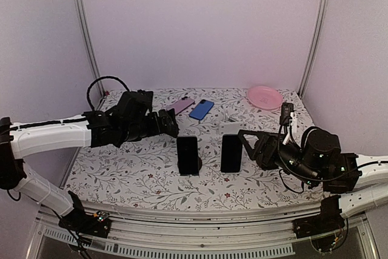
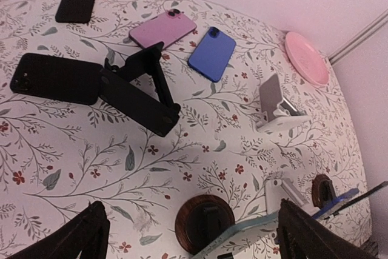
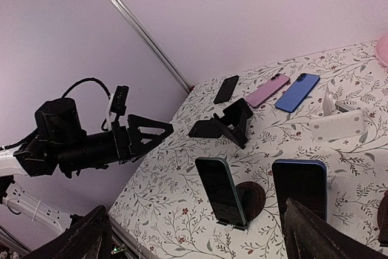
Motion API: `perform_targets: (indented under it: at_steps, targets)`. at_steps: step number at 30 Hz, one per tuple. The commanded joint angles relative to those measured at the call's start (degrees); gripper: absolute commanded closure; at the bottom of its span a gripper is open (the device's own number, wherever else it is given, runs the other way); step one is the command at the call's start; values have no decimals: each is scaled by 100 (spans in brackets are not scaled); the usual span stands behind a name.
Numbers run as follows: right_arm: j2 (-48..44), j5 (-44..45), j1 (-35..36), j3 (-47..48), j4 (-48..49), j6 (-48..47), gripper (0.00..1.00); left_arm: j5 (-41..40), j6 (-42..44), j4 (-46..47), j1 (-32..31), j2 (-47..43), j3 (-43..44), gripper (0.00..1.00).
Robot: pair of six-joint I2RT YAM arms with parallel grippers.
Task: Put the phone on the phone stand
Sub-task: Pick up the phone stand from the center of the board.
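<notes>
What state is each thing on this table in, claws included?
Left gripper: open, empty.
Right gripper: open, empty.
Left dark phone: upright on a stand.
Right dark phone: upright on a stand.
Pink phone: lying flat.
Blue phone: lying flat.
Far black phone: lying flat.
White stand: empty.
Pink plate: empty.

You are looking into a small booth: a plain, pale lilac back wall [image 1: 200, 22] meets the side walls [image 1: 36, 40] at two silver metal posts [image 1: 85, 34], one in each rear corner. The table [image 1: 139, 180] fills the space between them under a white cloth [image 2: 182, 150] printed with grey leafy sprigs and small red flowers, and a ribbed metal rail [image 1: 200, 238] runs along its near edge. Your light is soft, even and faintly pink, with only weak shadows.
</notes>
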Motion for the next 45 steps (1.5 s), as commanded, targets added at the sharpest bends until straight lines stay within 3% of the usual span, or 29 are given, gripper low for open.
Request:
perform_targets:
  at_steps: [1, 13, 36, 39, 45]
  targets:
    - [-105, 218, 30, -8, -295, 138, 1, 156, 193, -2, 485, 531, 312, 3]
    - [-176, 187, 35, 177, -641, 119, 1, 324, 72, -409, 1217, 2487, 1804, 5]
    - [-60, -64, 29, 236, -611, 81, 1, 773, -933, -414, 1758, 4098, 2587, 24]
    - [-72, -59, 29, 239, -658, 83, 1, 787, -983, -440, 1783, 4111, 2530, 33]
    - [-29, -61, 34, 243, -629, 94, 1, 744, -1042, -193, 1783, 3757, 1992, 60]
